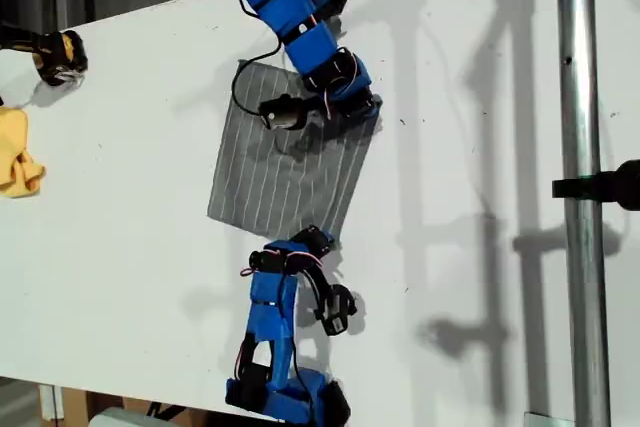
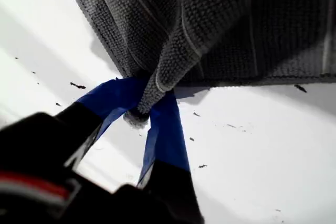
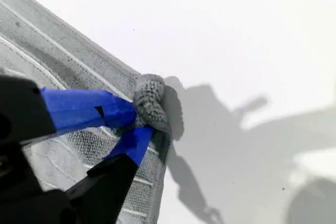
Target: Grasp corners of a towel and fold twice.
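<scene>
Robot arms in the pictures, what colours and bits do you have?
Both my arms are made of bright blue plastic links with black motor blocks, joined by thin black, red and white cables. My first tool and my second tool each have black fingers wrapped in blue tape.

No legible text, label, brand, number or sign appears in any of the three views: none on the towel (image 1: 290, 172), none on the bench (image 1: 470, 197), and none on the arms.
</scene>
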Tool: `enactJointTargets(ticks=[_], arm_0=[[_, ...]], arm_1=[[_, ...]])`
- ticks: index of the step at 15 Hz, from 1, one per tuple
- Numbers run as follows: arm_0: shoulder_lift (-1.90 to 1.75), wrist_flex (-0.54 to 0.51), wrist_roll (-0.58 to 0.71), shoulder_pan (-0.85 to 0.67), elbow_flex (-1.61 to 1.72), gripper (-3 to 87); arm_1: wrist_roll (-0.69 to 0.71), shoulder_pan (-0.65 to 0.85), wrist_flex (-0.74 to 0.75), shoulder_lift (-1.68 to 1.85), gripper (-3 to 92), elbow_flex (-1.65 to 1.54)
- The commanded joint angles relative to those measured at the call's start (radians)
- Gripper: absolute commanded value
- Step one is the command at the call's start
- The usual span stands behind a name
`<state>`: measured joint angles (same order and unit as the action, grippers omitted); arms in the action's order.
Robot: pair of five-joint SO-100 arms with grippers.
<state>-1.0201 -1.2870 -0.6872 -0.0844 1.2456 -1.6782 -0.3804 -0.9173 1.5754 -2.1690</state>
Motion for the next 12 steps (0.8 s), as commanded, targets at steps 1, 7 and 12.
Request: enactJointTargets(ticks=[1,7,12], arm_0=[[-0.051,-0.029,0.0,0.012,-0.041,-2.8],[-0.215,-0.046,0.038,0.078,-0.095,-2.8],[-0.402,-0.035,0.066,0.106,-0.02,-2.8]], arm_1=[[0.012,0.012,-0.008,0.018,-0.2,0.023],[0.08,-0.008,-0.276,0.133,-0.2,0.245],[0.242,-0.034,-0.408,0.127,-0.2,0.538]])
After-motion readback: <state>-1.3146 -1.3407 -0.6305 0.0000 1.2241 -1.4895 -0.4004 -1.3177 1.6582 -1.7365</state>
